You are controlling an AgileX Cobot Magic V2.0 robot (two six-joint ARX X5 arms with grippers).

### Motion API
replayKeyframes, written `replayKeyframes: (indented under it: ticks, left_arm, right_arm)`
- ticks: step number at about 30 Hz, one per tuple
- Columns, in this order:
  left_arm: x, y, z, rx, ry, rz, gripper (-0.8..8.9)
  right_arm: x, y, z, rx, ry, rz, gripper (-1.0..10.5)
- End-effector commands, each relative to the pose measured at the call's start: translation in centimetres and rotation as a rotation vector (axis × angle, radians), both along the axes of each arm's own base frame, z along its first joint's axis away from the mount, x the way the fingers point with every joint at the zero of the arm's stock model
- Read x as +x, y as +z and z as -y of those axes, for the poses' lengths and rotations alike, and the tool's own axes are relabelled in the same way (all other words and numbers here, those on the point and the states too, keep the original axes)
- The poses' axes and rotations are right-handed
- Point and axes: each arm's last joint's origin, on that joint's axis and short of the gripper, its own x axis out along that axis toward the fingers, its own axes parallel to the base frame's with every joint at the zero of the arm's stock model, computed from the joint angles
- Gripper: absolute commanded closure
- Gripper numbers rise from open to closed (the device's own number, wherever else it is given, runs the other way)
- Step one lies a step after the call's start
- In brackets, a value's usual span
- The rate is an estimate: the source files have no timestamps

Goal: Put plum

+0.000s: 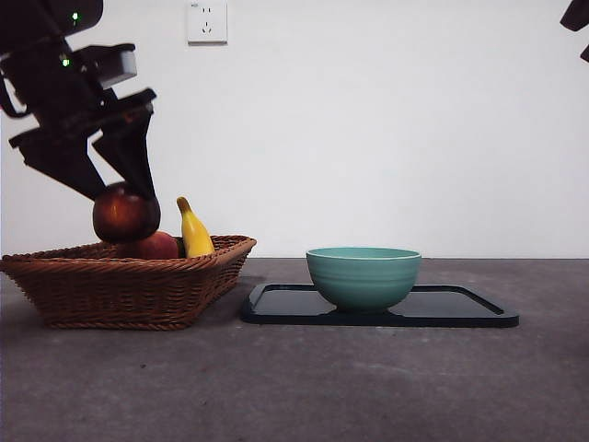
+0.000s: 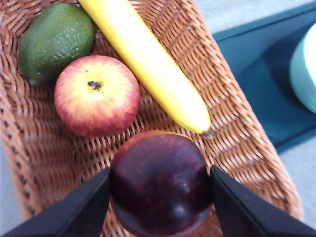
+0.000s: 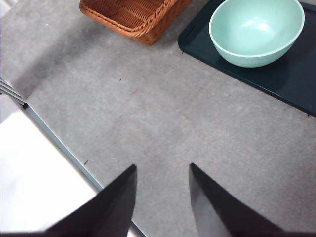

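Note:
My left gripper (image 1: 124, 198) is shut on the plum (image 1: 125, 213), a dark maroon glossy fruit, and holds it just above the wicker basket (image 1: 120, 285) at the left. In the left wrist view the plum (image 2: 160, 182) sits between both black jaws, over the basket's woven floor (image 2: 232, 133). My right gripper (image 3: 160, 173) hangs open high over bare table; in the front view only a black tip (image 1: 577, 20) shows at the top right corner.
Inside the basket lie a red-yellow fruit (image 2: 96, 95), a banana (image 2: 148, 59) and a green avocado (image 2: 55, 40). To the basket's right a teal bowl (image 1: 363, 274) stands on a dark tray (image 1: 460, 308). The table's near edge (image 3: 59, 143) shows in the right wrist view.

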Motion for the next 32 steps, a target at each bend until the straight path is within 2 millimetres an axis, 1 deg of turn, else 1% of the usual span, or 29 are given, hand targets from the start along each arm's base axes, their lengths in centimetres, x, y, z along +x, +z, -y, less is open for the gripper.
replayKeyframes:
  ticks: [1, 8, 16, 23, 30, 32]
  left_arm:
    - [0.2, -0.8, 0.1, -0.004, -0.004, 0.025, 5.38]
    - [0.1, -2.6, 0.0, 0.005, -0.013, 0.013, 5.38]
    - [0.7, -3.4, 0.2, 0.017, -0.029, 0.018, 5.38]
    - [1.3, -5.4, 0.3, 0.032, -0.029, -0.048, 5.38]
    - [1.3, -5.6, 0.4, 0.035, -0.029, -0.063, 5.31]
    - [1.2, -5.7, 0.3, 0.038, -0.029, -0.078, 4.92]
  right_arm:
    - [0.1, 0.3, -0.1, 0.0, 0.011, 0.021, 7.8]
    - [0.1, 0.4, -0.1, 0.004, 0.01, 0.029, 7.8]
    - [0.1, 0.4, -0.1, 0.005, 0.009, 0.028, 7.8]
    - [0.1, 0.4, -0.1, 0.006, 0.009, 0.027, 7.8]
    - [0.1, 0.4, -0.1, 0.006, 0.009, 0.027, 7.8]
    - [0.1, 0.4, -0.1, 0.006, 0.009, 0.027, 7.8]
